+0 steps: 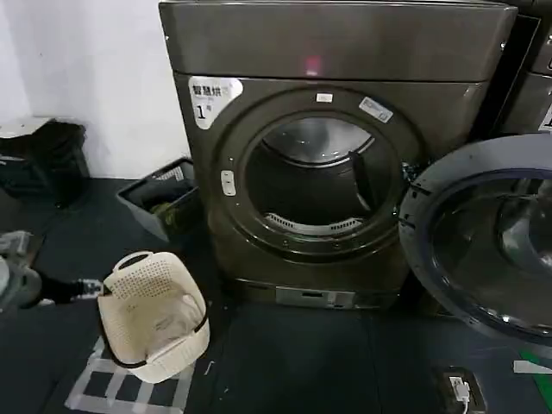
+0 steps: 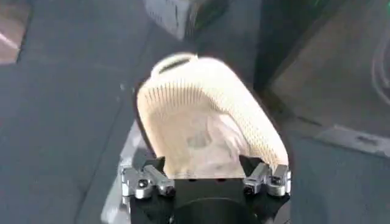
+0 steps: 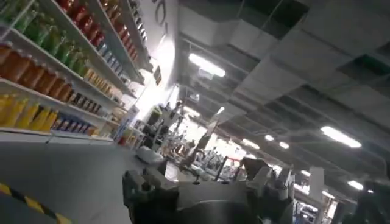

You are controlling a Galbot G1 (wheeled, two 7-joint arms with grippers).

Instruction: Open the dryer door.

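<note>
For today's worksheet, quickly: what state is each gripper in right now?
Left gripper: open, holding nothing, above the white laundry basket.
Right gripper: open, holding nothing.

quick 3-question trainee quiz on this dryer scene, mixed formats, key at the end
1. True or false: the dryer door is swung open, showing the drum.
2. The cream laundry basket sits: A) inside the drum B) on the floor before the dryer's left C) on top of the dryer.
3. Fill in: the left pincer hangs open above the ____.

Key: 1 true; 2 B; 3 basket.
</note>
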